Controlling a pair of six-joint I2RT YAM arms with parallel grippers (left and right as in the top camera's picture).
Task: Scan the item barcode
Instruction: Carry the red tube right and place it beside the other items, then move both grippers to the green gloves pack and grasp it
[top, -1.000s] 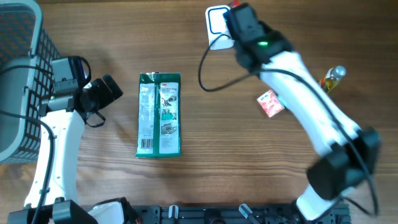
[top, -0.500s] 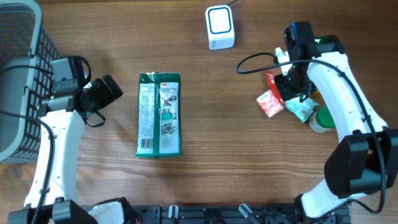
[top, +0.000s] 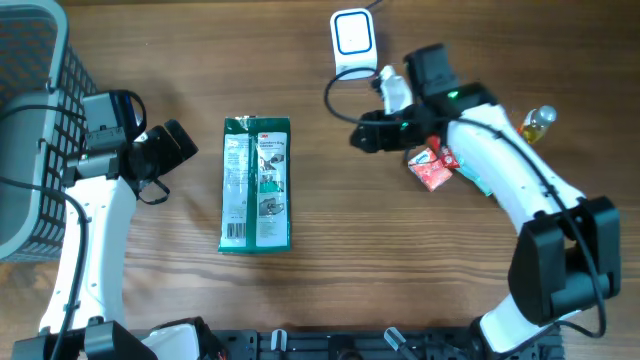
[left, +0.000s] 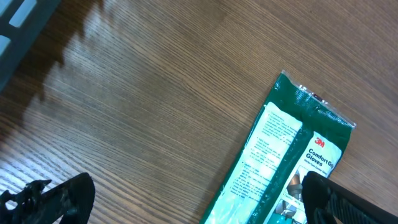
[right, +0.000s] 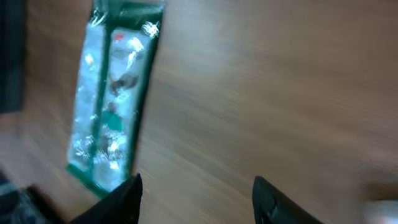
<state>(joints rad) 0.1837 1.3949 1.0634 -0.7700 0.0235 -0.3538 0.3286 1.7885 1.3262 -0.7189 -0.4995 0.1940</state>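
Our right gripper has swung off the red packet toward the glove pack (jaws apart, empty); our left gripper gapes wide.

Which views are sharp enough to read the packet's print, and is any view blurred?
Right wrist view: motion-blurred, with the flat green plastic glove packet smeared and its print unreadable. Left wrist view: sharp, with the brand lettering on the packet legible. Overhead view: sharp except for the motion-blurred right arm, and evenly lit, with only soft shadows on the wood.
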